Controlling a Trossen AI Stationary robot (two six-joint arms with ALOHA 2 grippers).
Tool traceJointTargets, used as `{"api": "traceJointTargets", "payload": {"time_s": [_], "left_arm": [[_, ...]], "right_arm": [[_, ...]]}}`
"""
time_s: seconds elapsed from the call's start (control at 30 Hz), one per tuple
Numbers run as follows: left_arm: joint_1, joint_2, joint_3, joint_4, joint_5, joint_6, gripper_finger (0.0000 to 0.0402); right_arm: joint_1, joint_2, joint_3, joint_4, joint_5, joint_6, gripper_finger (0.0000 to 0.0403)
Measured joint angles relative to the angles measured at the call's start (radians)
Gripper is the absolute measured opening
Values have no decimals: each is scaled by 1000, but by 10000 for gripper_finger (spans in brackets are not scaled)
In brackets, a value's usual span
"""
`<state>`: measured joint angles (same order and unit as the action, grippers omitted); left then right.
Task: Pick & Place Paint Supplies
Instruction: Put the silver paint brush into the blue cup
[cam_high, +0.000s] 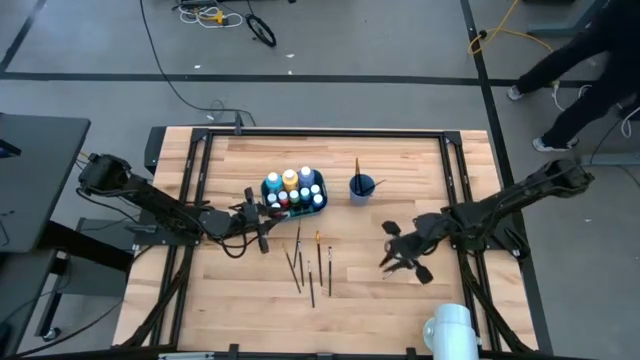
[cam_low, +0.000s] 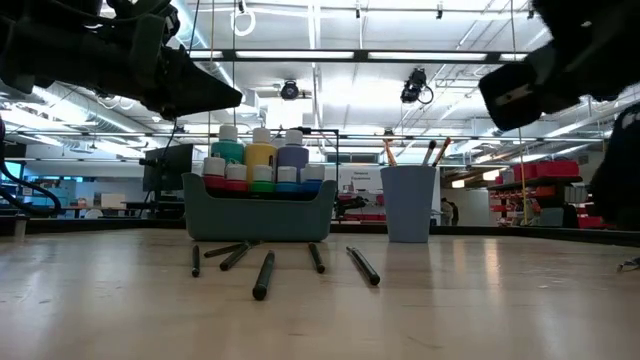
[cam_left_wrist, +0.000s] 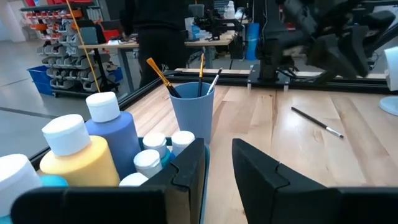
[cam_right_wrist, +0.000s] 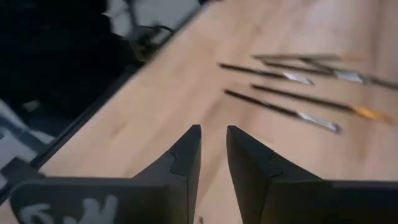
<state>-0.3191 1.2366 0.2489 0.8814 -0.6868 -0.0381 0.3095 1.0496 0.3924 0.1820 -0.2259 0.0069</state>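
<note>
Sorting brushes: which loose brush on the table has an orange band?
The paintbrush lying directly below the teal bin; the others beside it look dark with silvery or pale ends.

White-capped plastic paint bottles (cam_high: 290, 183) stand packed in the teal plastic bin (cam_high: 322, 201) near table centre. Blue plastic cup (cam_high: 361, 186) holding brushes sits just beside bin at 3 o'clock. Thin dark-handled paintbrushes (cam_high: 311, 266), maybe six, lie loose on the light wooden table (cam_high: 400, 310) at 6 o'clock of bin.

Even, bright overhead light from ceiling strip lamps (cam_low: 300, 55); soft shadows on the worktop (cam_high: 400, 300). Right wrist view blurred; the paintbrushes (cam_right_wrist: 292, 93) there smear.
</note>
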Motion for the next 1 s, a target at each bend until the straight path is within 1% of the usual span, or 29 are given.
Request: {"api": "traceJointTargets", "payload": {"time_s": [0.07,0.13,0.3,0.4,0.43,0.6,0.83,1.0], "left_arm": [[0,0,0,0,0,9,91],[0,0,0,3,-1,16,91],[0,0,0,3,-4,16,91],[0,0,0,6,-4,16,91],[0,0,0,6,-4,16,91],[0,0,0,7,-4,16,91],[0,0,0,7,-4,9,91],[0,0,0,8,-4,-11,91]], "right_arm": [[16,3,-69,124,-31,-43,80],[32,7,-140,226,-41,-52,80],[55,10,-301,437,-44,-51,80],[55,10,-365,533,-40,-75,80],[55,10,-378,541,-25,-74,80],[54,25,-378,455,86,-64,80],[55,87,-377,498,68,-14,80],[58,166,-377,615,61,-18,80]]}}
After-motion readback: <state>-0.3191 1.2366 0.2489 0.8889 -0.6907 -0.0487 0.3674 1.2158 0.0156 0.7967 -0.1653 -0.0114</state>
